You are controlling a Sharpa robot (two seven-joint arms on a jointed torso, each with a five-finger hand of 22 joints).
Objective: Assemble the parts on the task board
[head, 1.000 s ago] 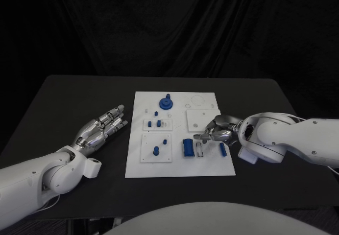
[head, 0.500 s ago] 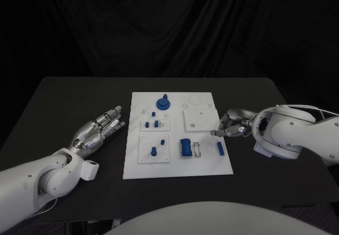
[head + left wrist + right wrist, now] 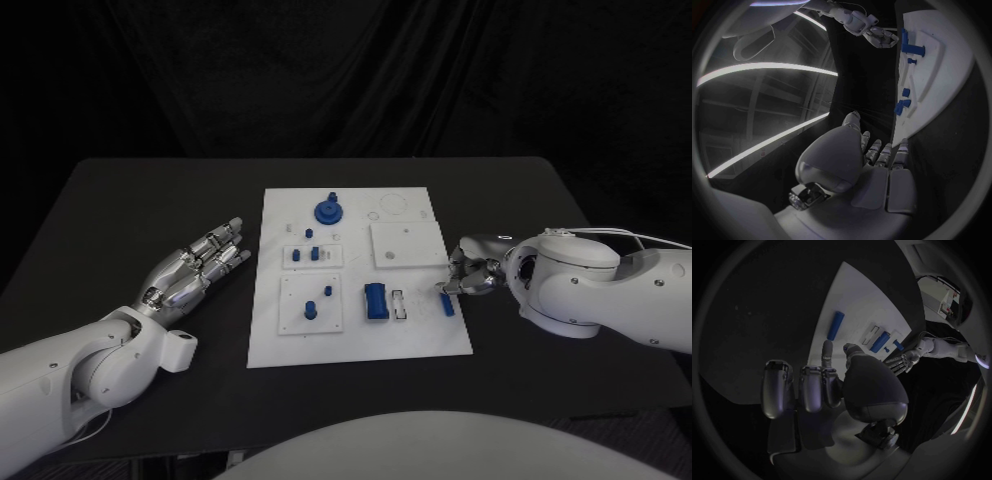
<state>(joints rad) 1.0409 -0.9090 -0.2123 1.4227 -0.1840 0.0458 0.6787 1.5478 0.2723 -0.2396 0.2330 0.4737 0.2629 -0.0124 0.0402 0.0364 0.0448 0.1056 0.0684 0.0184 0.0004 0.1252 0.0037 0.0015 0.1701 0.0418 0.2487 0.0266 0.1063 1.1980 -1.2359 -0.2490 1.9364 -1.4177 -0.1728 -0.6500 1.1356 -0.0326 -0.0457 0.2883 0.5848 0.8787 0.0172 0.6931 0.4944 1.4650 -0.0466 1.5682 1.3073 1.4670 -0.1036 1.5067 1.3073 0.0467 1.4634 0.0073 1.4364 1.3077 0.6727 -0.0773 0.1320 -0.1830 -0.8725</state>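
Right hand (image 3: 469, 272) curled, grasping nothing, pulled back from the white board (image 3: 361, 340) to its edge, left hand (image 3: 192, 270) released, held above the surface (image 3: 130, 200)

One black table (image 3: 130, 200) bearing one white task board (image 3: 361, 345). On the board I count three raised white square plates (image 3: 408, 245) and, as far as I can make out, nine blue parts: one round toothed disc (image 3: 330, 211), one rectangular block (image 3: 375, 300), one slim bar (image 3: 447, 303) and six small pegs (image 3: 309, 310). My hands number two: left hand (image 3: 195, 265), right hand (image 3: 469, 272).
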